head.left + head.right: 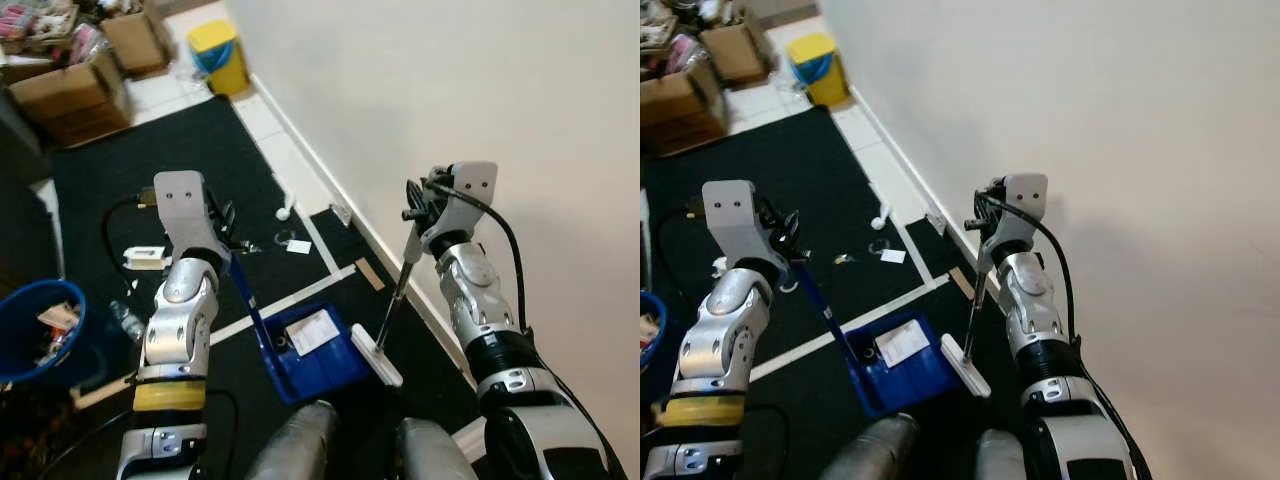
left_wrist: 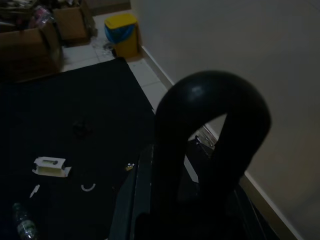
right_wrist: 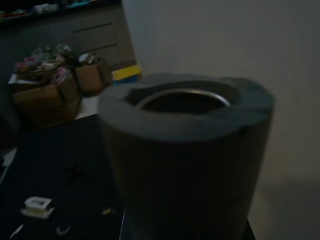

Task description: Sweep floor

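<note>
My left fingers are closed around the top of the blue dustpan handle, and my right fingers are clamped on the upper end of the broom shaft; both tools are in hand, upright and slightly leaning.

Largest first: the black mat covers most of the floor, crossed by white tape lines, with the white wall and its skirting running along my right. The dustpan sits on the mat just ahead of my legs, its tray already carrying a white scrap of paper. The broom's white head rests on the floor touching the pan's right edge.

I judge both tools to be light, rigid plastic and thin metal tube, so holding high on the long handles gives reach but lets the low ends swing. The pan may skid on the mat if pushed hard.

Still loose on the mat beyond the pan: a white packet, a paper square, a small white round bit, and a plastic bottle near the blue bin.
</note>
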`<state>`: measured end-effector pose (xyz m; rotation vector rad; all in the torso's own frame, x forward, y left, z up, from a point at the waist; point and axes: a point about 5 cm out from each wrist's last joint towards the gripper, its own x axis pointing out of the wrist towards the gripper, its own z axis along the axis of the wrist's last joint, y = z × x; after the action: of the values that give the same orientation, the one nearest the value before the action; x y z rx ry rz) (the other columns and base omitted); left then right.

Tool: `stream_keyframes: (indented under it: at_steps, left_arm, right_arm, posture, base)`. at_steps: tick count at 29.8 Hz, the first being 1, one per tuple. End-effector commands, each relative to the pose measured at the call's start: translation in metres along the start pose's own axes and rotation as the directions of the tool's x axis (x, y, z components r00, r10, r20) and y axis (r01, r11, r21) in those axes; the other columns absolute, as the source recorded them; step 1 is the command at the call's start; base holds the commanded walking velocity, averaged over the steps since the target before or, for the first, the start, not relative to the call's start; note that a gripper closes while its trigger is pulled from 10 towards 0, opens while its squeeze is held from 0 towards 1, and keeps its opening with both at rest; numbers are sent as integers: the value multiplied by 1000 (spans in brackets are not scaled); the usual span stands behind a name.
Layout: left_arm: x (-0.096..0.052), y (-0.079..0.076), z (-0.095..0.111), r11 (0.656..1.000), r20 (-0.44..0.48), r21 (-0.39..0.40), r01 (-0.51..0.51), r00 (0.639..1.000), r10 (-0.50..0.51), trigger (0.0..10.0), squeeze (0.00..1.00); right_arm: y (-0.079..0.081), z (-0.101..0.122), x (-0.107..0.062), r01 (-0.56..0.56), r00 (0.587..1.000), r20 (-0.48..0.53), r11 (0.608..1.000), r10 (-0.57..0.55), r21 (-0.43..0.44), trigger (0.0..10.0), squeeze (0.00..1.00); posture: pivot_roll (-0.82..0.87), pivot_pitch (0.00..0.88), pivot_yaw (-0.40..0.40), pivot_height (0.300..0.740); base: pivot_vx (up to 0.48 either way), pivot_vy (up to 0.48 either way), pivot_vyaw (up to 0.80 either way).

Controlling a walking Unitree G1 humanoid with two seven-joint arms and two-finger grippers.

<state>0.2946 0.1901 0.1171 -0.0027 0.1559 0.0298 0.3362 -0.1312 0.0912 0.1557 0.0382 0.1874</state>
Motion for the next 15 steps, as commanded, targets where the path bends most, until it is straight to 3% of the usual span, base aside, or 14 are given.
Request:
stream_keyframes:
  at_steps: [1,15]
  left_arm:
    - [1,5,6,1000,29,-7,-19,999,19,10000,0]
    - [1,10,6,999,29,-7,-34,999,35,10000,0]
  right_arm:
    - [5,3,2,-14,1000,22,1000,14,9,10000,0]
    - [5,4,3,-16,1000,24,1000,15,10,10000,0]
  posture:
    - [-5,0,33,740]
    - [-2,0,29,740]
  base:
    - [0,0,800]
    - [0,0,800]
